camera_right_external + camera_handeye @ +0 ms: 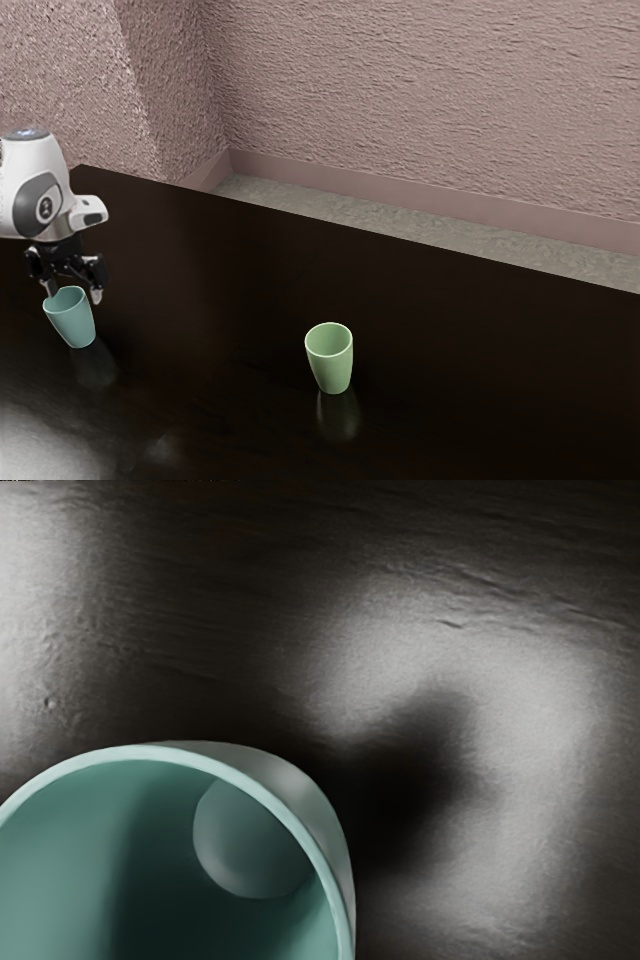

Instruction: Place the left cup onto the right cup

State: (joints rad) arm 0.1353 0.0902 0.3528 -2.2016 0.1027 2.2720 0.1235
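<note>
The left cup (70,318) is teal and sits at the exterior view's far left, leaning a little, its base on the dark table (200,300). My gripper (71,292) hangs directly over it with a black finger on each side of the rim, not yet shut on the cup. From the wrist, the teal cup (120,880) is close under my hand, and I look down into it to its round bottom. The right cup (329,357) is light green, upright and alone on the table, well toward the exterior view's right of my gripper.
The glossy dark table runs back to an edge (400,235), with a strip of grey floor (450,235) and a rough pinkish wall (420,90) behind it. The cup's shadow falls on the table (420,770) beside the teal cup.
</note>
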